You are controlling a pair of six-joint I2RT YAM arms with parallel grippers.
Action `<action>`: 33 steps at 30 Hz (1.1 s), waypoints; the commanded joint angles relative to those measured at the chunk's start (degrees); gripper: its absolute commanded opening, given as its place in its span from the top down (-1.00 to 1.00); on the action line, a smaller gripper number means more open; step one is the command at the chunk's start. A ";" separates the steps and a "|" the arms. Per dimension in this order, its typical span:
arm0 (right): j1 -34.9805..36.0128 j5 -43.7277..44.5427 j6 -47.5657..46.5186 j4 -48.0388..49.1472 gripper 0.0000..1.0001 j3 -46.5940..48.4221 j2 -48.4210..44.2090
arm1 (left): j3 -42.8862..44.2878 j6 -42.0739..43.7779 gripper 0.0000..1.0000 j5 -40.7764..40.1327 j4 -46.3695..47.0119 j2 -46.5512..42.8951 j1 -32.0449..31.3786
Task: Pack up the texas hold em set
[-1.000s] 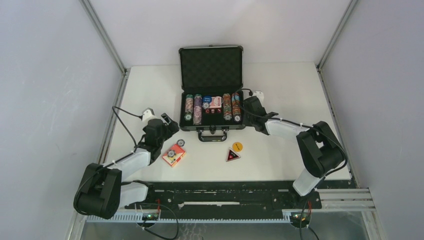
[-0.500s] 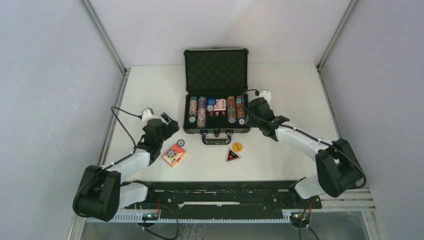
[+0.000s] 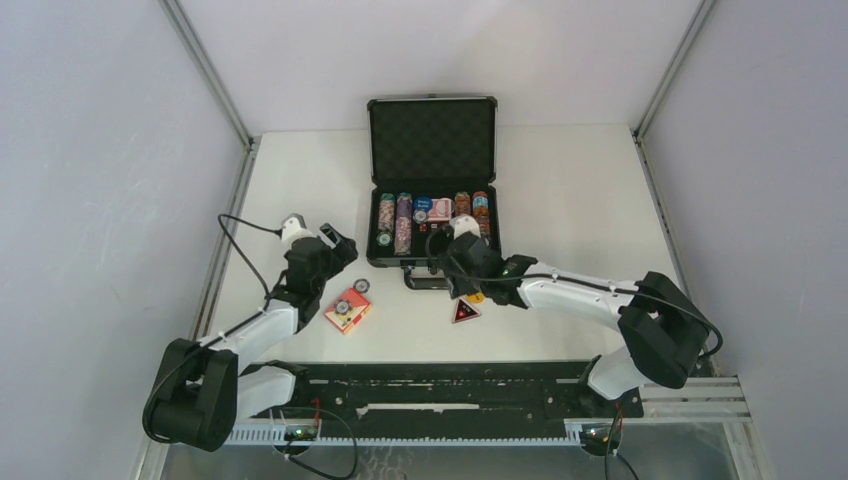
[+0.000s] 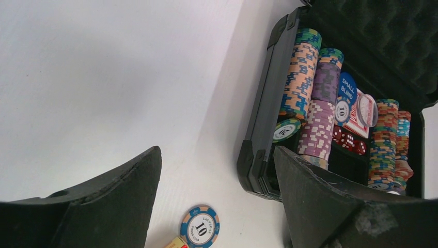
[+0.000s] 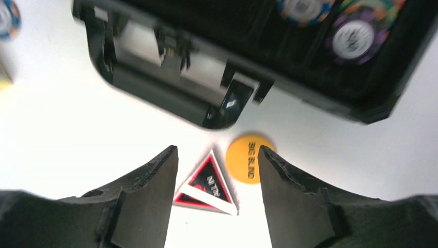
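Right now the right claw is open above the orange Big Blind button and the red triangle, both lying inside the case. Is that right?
Not quite. The right claw is open above the orange Big Blind button and the red triangle, but both lie on the table in front of the case, not inside it. The right wrist view shows this.

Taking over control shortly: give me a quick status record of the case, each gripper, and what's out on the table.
case: open, chip stacks inside
left gripper: open, empty, near loose chip
right gripper: open, empty, over triangle button and Big Blind button
outside case: loose chip, red card box, both buttons
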 commanded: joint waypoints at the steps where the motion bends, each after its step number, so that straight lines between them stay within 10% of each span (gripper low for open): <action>1: 1.52 -3.87 -2.63 0.28 -0.36 -3.54 0.06 | -0.98 -0.54 -0.68 0.10 3.52 -0.07 -0.66; 7: 3.27 -6.19 -4.30 0.91 -0.64 -4.70 1.18 | -0.69 -0.63 -0.68 -0.25 3.76 1.48 -0.85; 33: 9.70 -5.00 -2.06 -0.42 -0.49 -7.25 5.20 | -0.18 -0.54 -0.67 0.35 3.94 2.40 -1.12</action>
